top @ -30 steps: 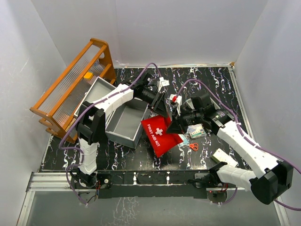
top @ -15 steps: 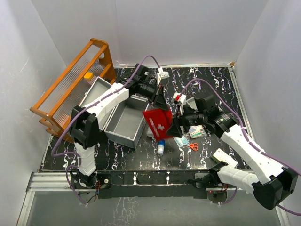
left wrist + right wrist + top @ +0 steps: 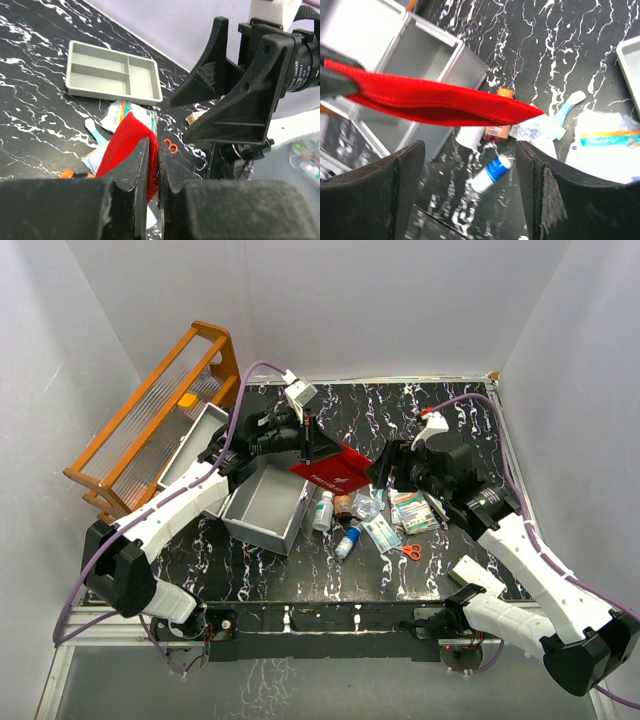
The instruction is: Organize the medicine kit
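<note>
The red first-aid pouch hangs in the air over the table's middle, and my left gripper is shut on its edge. In the left wrist view the red pouch is pinched between the jaws of the left gripper. My right gripper stands open just right of the pouch, not touching it. From the right wrist, the pouch stretches above the open right gripper. Below lie a white bottle, a brown bottle and a blue-and-white bottle.
A grey open bin sits left of the bottles, with a wooden rack behind it. Packets, orange scissors and a white box lie to the right. A grey divided tray is behind them.
The left gripper shut on the pouch and lifted it up and back. The right gripper let go and opened. Bottles and packets now show on the table where the pouch hid them.
</note>
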You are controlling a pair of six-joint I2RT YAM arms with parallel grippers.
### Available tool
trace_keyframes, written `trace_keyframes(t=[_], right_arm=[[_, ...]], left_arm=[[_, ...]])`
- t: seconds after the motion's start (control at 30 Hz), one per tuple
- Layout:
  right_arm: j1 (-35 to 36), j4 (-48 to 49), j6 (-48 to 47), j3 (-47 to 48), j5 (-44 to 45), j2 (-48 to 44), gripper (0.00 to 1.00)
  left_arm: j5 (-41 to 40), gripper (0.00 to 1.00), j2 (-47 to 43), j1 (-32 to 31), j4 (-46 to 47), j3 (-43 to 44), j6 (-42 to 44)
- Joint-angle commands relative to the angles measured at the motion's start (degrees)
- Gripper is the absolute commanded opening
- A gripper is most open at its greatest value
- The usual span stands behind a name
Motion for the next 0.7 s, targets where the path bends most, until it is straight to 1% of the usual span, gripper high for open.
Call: trace_keyframes(t=[0.0,0.07,0.13,0.17,0.23,0.27,0.3,0.33,0.43,0.47,0.57,0.63,0.67], right_arm=[[0.25,6.42,22.57,0.80,9.34,-1.28,0.70],[0.21,10.80,29.11,-0.70,6.97,-1.72,0.68],[0.21,18.07,31.52,-2.10,-0.12,-1.66,0.66],[0.17,20.32,33.19,-2.35,-1.52,-1.21,0.64],[0.21,20.47,36.16,-1.71,-0.20,-0.32,0.61],[0.17,19.28,37.28,-1.07,2.06,-0.06,0.60],[0.25,18.79,36.89,-0.63,3.51,0.01,0.60],[0.17,19.99,34.48,-0.64,3.72,-0.02,0.61],[0.21,20.77,19.57,1.15,3.55,0.57,0.64],[0.18,20.67,13.41,1.26,2.71,0.75,0.63],[0.21,19.95,-9.12,0.11,-4.89,0.68,0.61],[0.10,15.50,-23.13,-0.34,-11.31,0.76,0.60],[0.13,13.54,-27.66,-0.19,-12.10,0.78,0.59]], left_arm=[[-6.96,0.00,-4.41,0.13,13.40,-3.67,-5.15],[-7.38,0.00,-4.78,0.13,15.24,-4.47,-5.91],[-8.07,0.00,-5.99,0.13,16.63,-5.17,-6.57],[-8.21,0.00,-6.61,0.11,17.43,-5.58,-6.77],[-8.41,0.00,-7.32,0.09,18.30,-6.08,-6.68],[-8.04,0.00,-7.67,0.13,18.56,-6.35,-6.18],[-7.03,0.00,-7.90,0.12,18.46,-6.54,-5.50],[-6.71,0.00,-8.10,0.14,17.86,-6.53,-4.98],[-6.65,0.00,-8.78,0.14,16.04,-6.36,-4.28],[-6.65,0.00,-9.16,0.14,16.22,-6.78,-3.75],[-5.08,0.00,-10.14,0.14,16.09,-8.35,-0.30],[-3.57,0.00,-10.43,0.14,13.04,-8.01,3.20],[-2.46,0.00,-10.62,0.14,11.60,-7.74,4.78]])
